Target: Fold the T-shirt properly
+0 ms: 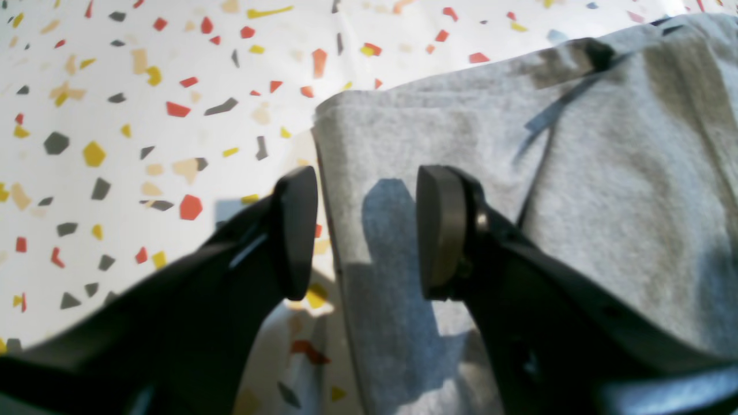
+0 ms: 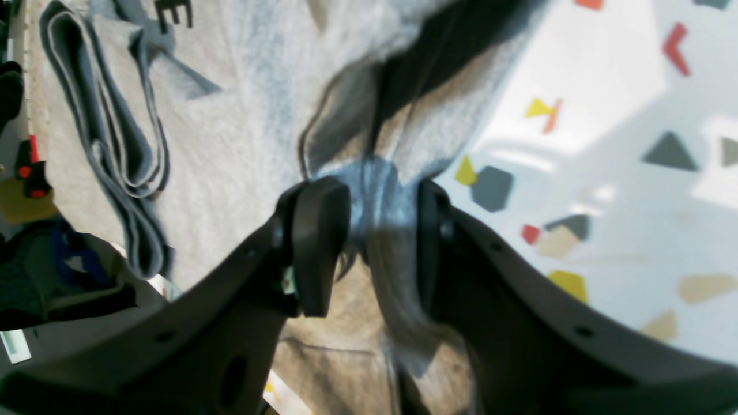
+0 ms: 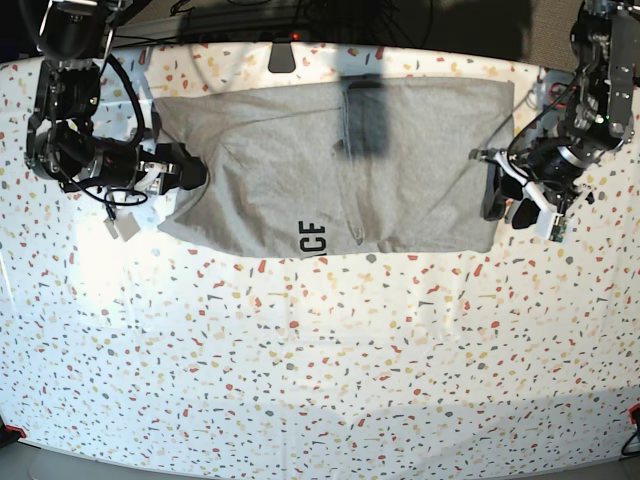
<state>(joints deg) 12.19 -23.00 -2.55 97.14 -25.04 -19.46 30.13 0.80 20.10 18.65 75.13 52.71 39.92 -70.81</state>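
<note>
The grey T-shirt [image 3: 420, 190] lies spread across the far half of the table, with black letters [image 3: 312, 238] showing at its near edge. My left gripper [image 3: 503, 200] hangs at the shirt's right edge. In the left wrist view it [image 1: 366, 230] stands open astride that edge of the T-shirt [image 1: 605, 173], one finger [image 1: 294, 230] over bare table and the other over cloth. My right gripper [image 3: 195, 173] is at the shirt's left edge. In the right wrist view it [image 2: 375, 248] is closing on a bunched ridge of the T-shirt [image 2: 242, 115].
The table [image 3: 320, 360] has a white top speckled with coloured chips. A dark shadow patch [image 3: 365, 115] lies on the shirt's middle. Layered cloth edges [image 2: 115, 144] run along the left of the right wrist view. A pale part of the gripper's mount shows below the right arm.
</note>
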